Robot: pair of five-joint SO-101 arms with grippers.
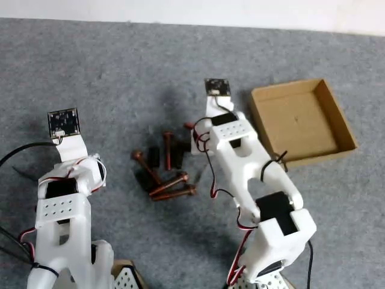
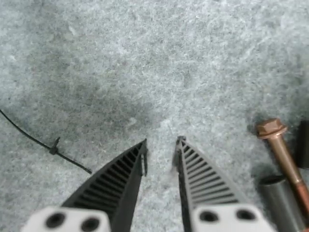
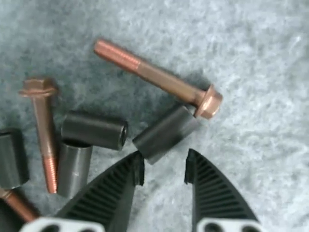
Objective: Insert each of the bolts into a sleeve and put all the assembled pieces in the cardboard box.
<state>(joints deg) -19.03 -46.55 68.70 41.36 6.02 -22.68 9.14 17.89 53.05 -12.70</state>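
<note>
The bolts (image 1: 171, 183) and the dark sleeves (image 1: 154, 156) lie loose in a small heap on the grey surface (image 1: 120, 72), and the cardboard box (image 1: 295, 120) stands apart from them, on the other side of the right arm (image 1: 240, 156). The right claw (image 3: 164, 154) is open and grips nothing; it hangs just over one sleeve (image 3: 166, 133), whose end lies just beside the head of a copper bolt (image 3: 154, 77). The left claw (image 2: 161, 142) is open too and grips nothing, over bare surface, with one bolt (image 2: 280, 150) near its side.
</note>
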